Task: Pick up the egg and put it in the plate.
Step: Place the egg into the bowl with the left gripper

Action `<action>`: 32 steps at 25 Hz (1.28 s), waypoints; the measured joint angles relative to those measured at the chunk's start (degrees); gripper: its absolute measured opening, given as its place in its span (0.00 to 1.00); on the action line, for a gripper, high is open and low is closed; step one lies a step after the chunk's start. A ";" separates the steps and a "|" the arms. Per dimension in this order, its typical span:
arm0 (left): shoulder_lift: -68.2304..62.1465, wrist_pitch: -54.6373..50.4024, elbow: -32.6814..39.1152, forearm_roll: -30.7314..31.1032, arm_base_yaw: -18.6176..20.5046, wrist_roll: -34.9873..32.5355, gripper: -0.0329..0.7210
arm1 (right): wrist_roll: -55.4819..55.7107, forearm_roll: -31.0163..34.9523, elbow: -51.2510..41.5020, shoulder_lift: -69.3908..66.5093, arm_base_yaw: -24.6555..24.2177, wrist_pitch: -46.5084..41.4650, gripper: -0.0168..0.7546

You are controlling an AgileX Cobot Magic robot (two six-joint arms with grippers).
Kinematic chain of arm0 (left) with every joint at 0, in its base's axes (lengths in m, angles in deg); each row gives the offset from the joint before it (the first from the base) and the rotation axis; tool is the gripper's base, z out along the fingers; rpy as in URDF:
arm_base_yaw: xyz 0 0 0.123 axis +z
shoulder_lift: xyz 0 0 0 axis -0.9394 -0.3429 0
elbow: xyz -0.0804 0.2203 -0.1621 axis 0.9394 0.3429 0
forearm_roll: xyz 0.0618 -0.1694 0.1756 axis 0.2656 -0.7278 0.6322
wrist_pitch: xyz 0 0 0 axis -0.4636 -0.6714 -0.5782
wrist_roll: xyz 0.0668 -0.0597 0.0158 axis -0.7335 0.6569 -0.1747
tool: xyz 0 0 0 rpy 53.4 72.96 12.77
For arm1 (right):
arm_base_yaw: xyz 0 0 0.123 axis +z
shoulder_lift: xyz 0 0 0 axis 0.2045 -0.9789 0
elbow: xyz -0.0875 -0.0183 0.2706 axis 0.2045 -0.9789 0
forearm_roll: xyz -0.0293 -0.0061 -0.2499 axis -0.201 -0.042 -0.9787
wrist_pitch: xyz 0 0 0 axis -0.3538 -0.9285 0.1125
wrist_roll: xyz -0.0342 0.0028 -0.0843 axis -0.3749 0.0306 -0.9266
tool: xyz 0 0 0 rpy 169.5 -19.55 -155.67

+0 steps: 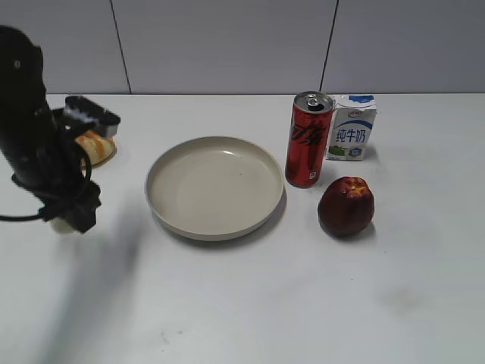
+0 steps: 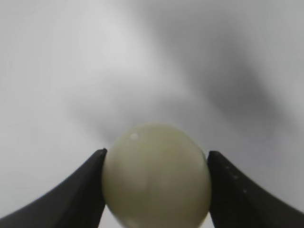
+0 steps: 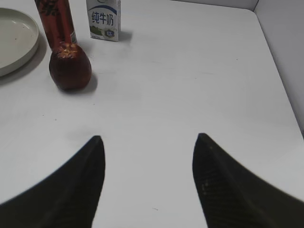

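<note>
The off-white egg [image 2: 156, 185] sits between the two black fingers of my left gripper [image 2: 156, 153], which is shut on it. In the exterior view this gripper [image 1: 70, 216] hangs at the left of the table, left of the plate, and only a pale sliver of the egg [image 1: 57, 225] shows under it. The beige plate [image 1: 214, 186] lies mid-table with nothing in it; its edge also shows in the right wrist view [image 3: 14, 38]. My right gripper [image 3: 147, 138] is open and empty over bare table, and is out of the exterior view.
A red soda can [image 1: 309, 139] and a small milk carton [image 1: 352, 127] stand right of the plate, with a dark red apple [image 1: 345, 205] in front of them. An orange-and-cream pumpkin [image 1: 97, 145] lies behind the left arm.
</note>
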 joint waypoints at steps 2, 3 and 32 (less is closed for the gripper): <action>0.00 0.22 -4.64 -2.25 0.00 -0.05 0.64 | 0.00 0.00 0.00 0.00 0.00 0.00 0.60; -0.05 0.98 -6.93 -4.10 0.00 -0.08 0.64 | 0.00 0.00 0.00 0.00 0.00 0.00 0.60; -17.32 19.25 -17.65 -16.13 -14.61 -0.03 0.91 | 0.00 0.00 0.00 0.00 0.00 0.00 0.60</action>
